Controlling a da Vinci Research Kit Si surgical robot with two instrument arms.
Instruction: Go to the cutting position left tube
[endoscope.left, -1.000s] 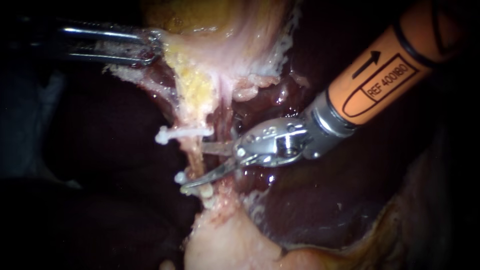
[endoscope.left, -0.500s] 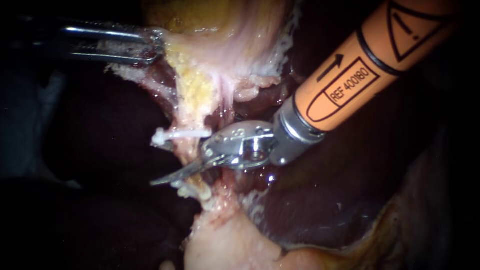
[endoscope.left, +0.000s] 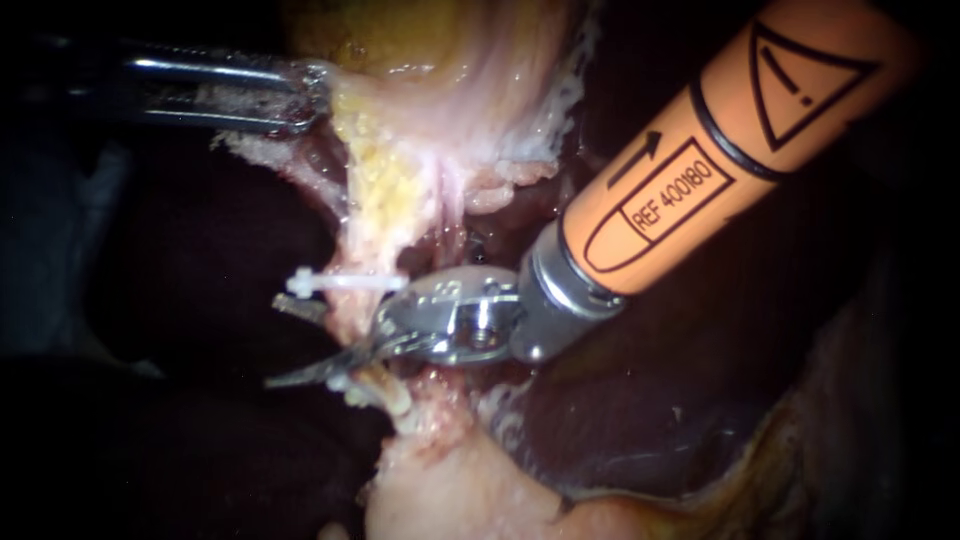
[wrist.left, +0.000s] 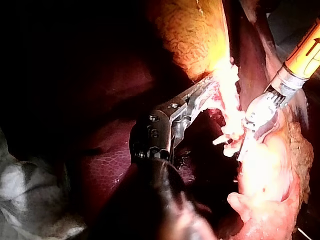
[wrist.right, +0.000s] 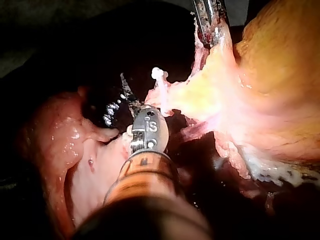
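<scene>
A pale tube (endoscope.left: 352, 322) runs down from the gallbladder (endoscope.left: 460, 90), with one white clip (endoscope.left: 345, 282) across it higher up and another clip (endoscope.left: 372, 392) lower down. My right instrument (endoscope.left: 275, 342), on an orange shaft (endoscope.left: 690, 170), comes in from the upper right. Its two thin blades stand open on either side of the tube, between the two clips. In the right wrist view one blade (wrist.right: 127, 94) shows beside the upper clip (wrist.right: 159, 75). My left instrument (endoscope.left: 300, 98) is shut on the gallbladder's edge at the upper left and holds it taut, as the left wrist view (wrist.left: 200, 97) also shows.
Dark liver (endoscope.left: 650, 400) lies to the right and below. Pale fatty tissue (endoscope.left: 450, 490) bulges under the lower clip. Yellow fat (endoscope.left: 385, 190) covers the strand above the upper clip. The orange shaft hangs close over the tissue on the right.
My right instrument has moved left, and its open blades have slid across the tube between the two clips. The tube and clips shifted slightly left. The left instrument held still.
</scene>
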